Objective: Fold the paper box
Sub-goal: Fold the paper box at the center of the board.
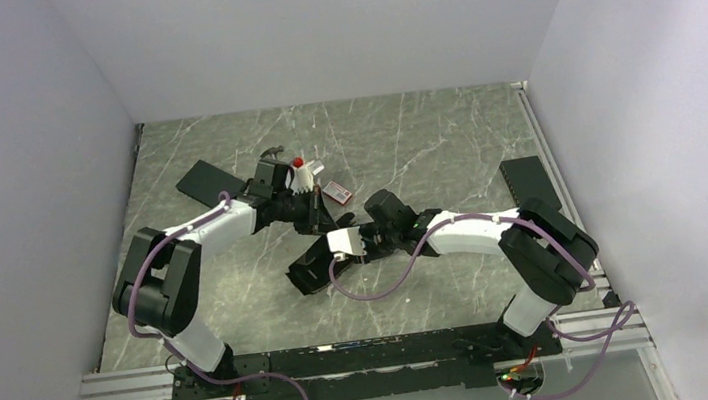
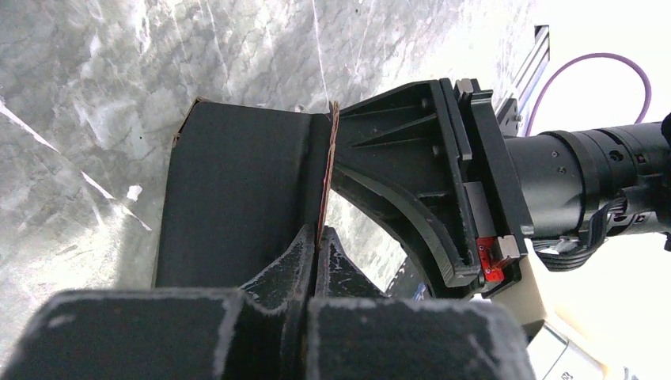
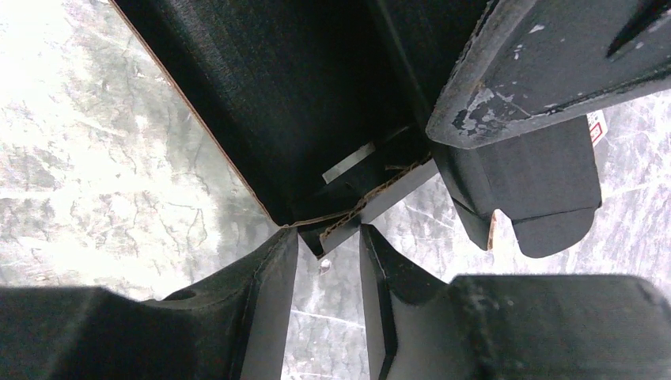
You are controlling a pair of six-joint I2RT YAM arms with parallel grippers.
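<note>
The paper box [image 1: 308, 271] is matte black cardboard, partly raised, in the middle of the table between both arms. My left gripper [image 1: 314, 208] is shut on a thin upright panel of it. In the left wrist view that gripper [image 2: 318, 233] pinches the brown corrugated edge, with the black panel [image 2: 237, 190] spreading to the left. My right gripper [image 1: 328, 255] comes in from the right, low at the box. In the right wrist view it [image 3: 328, 237] stands open, a corner of the box [image 3: 301, 103] just at its tips and not pinched. A notched flap [image 3: 538, 214] hangs at the right.
A plain black slab [image 1: 207, 181] lies at the back left and another [image 1: 529, 182] at the right beside the metal rail [image 1: 553, 167]. A small case with a red label [image 1: 336, 193] sits just behind the box. White walls close in three sides.
</note>
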